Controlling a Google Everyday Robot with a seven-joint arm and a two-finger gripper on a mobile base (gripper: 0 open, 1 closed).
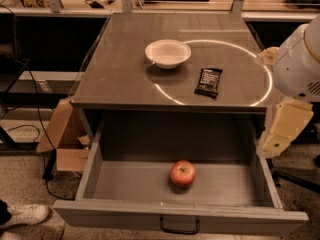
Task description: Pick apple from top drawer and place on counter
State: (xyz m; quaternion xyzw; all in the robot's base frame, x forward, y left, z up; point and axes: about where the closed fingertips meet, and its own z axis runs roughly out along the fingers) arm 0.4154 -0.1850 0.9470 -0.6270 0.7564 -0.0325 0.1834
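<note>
The red apple lies on the floor of the open top drawer, near the middle and towards the front. The drawer is pulled fully out and its black handle shows on the front. The counter above it carries the thin white circle line. My arm's white joint and open cream gripper show at the right edge, beside the counter's right corner and above the drawer's right wall.
A white bowl and a dark snack bar wrapper sit on the counter. A cardboard box and cables lie on the floor to the left. A shoe is at the bottom left.
</note>
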